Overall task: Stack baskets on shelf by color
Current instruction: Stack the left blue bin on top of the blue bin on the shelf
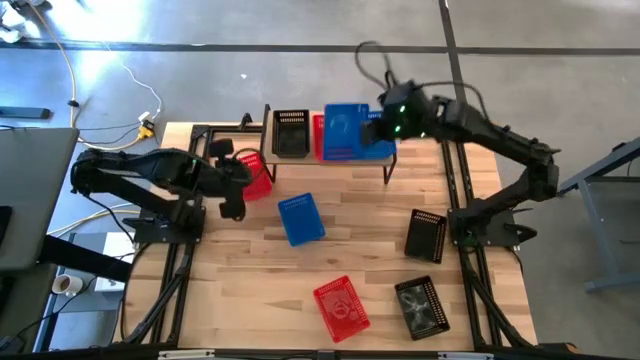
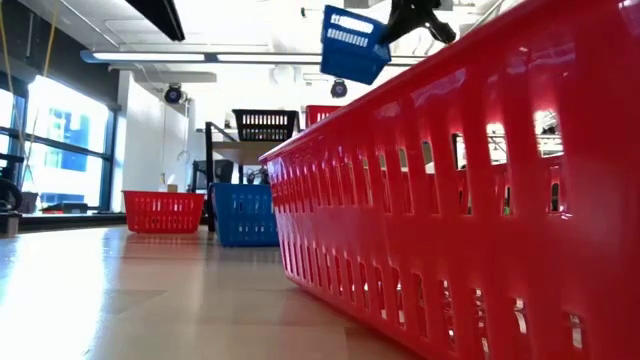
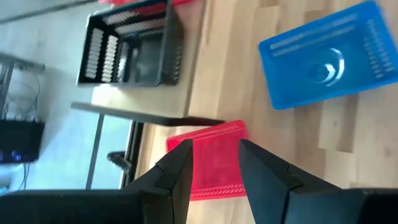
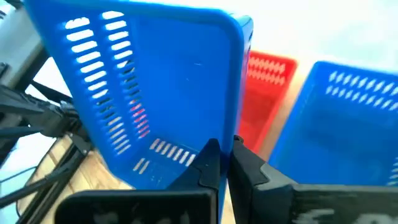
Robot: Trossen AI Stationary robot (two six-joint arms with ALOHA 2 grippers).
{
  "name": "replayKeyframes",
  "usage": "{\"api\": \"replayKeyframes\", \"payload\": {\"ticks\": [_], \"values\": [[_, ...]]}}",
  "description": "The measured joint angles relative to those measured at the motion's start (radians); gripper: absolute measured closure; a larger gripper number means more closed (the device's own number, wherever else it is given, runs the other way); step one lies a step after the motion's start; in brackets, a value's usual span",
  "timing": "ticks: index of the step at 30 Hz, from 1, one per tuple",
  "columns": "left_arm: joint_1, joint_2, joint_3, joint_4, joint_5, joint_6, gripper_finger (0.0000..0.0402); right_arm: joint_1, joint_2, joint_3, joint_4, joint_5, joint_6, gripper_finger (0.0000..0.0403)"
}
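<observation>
Shelf's red basket [image 1: 318, 137] mostly hidden

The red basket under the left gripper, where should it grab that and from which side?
The red basket lies open side up on the table, below the left gripper, whose jaws stand open. Come straight down and close over one thin side wall near its rim, one jaw inside and one outside, probably.

A grey concrete floor [image 1: 200, 40] is seen around the light wooden tabletop [image 1: 260, 270]; bright windows [image 2: 60, 145] are seen beyond it.
</observation>
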Motion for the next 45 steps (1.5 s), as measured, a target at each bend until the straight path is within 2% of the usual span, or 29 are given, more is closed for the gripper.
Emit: {"api": "replayKeyframes", "payload": {"ticks": [9, 16, 29, 38, 45], "values": [[0.114, -0.014, 0.0, 0.001, 0.018, 0.0, 0.0284, -0.24, -0.023, 0.0, -0.029, -0.206, -0.089, 0.0403], [0.161, -0.013, 0.0, 0.001, 0.027, 0.0, 0.0284, -0.373, -0.023, 0.0, -0.031, -0.338, -0.131, 0.0403], [0.245, -0.013, 0.0, 0.002, 0.027, -0.003, 0.0284, -0.511, -0.023, 0.0, -0.048, -0.464, -0.188, 0.0403], [0.281, -0.013, 0.0, 0.002, 0.027, -0.025, 0.0284, -0.608, -0.022, 0.0, -0.221, -0.574, -0.182, 0.0403], [0.281, -0.013, 0.0, 0.002, 0.027, -0.026, 0.0284, -0.608, -0.022, 0.001, -0.341, -0.581, -0.154, 0.0403]]}}
